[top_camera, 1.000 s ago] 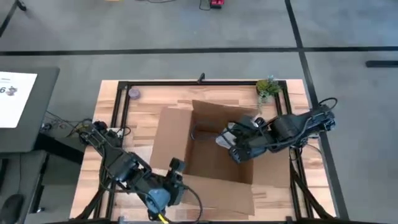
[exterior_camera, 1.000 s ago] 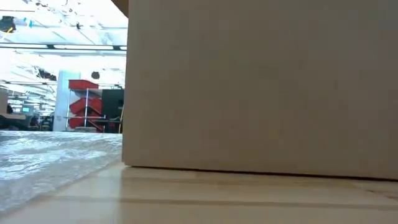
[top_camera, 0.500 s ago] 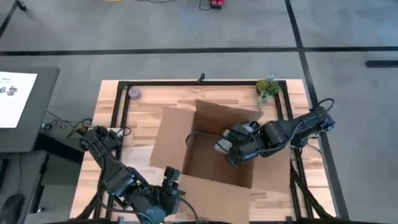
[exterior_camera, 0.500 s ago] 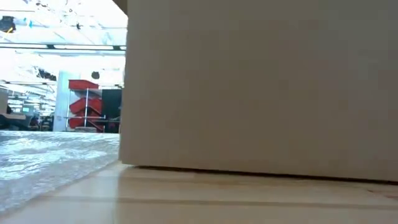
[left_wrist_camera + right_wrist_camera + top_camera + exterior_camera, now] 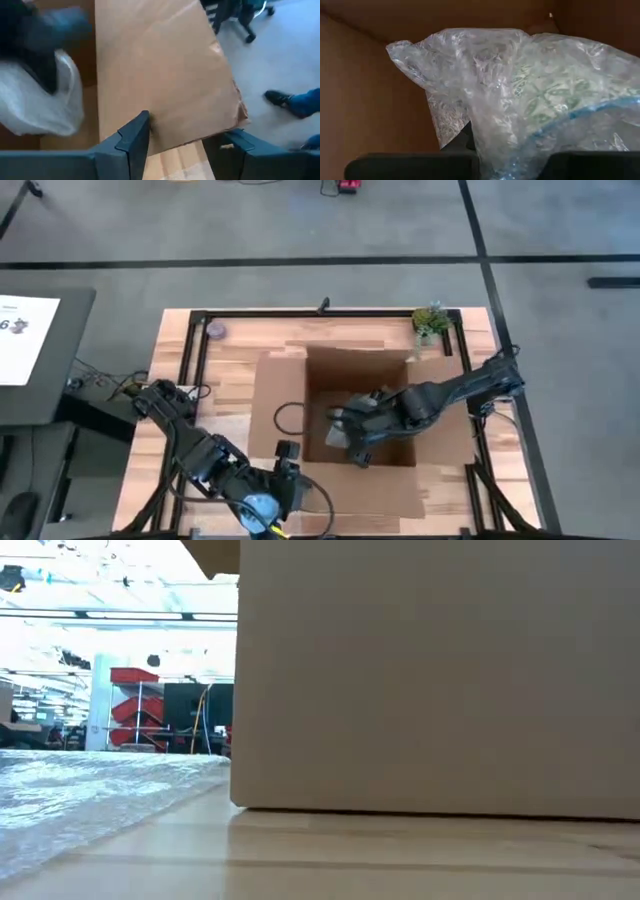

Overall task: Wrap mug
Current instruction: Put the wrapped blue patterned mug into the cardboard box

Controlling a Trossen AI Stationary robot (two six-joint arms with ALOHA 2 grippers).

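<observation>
One cardboard box [image 5: 355,415], one wrapped mug [image 5: 530,100], apparently one plant [image 5: 430,322]

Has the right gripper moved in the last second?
Yes. In the high view the right gripper has gone farther from the small plant at the table's corner, deeper into the cardboard box, holding the bubble-wrapped mug.

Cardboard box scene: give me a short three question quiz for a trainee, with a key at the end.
1. True or false: the right pincer reaches inside the cardboard box.
2. What covers the mug? A foil; B bubble wrap; C newspaper.
3. Fill in: the left pincer, at the box's near flap, is ___ (open or shut).
Key: 1 true; 2 B; 3 open.
</observation>
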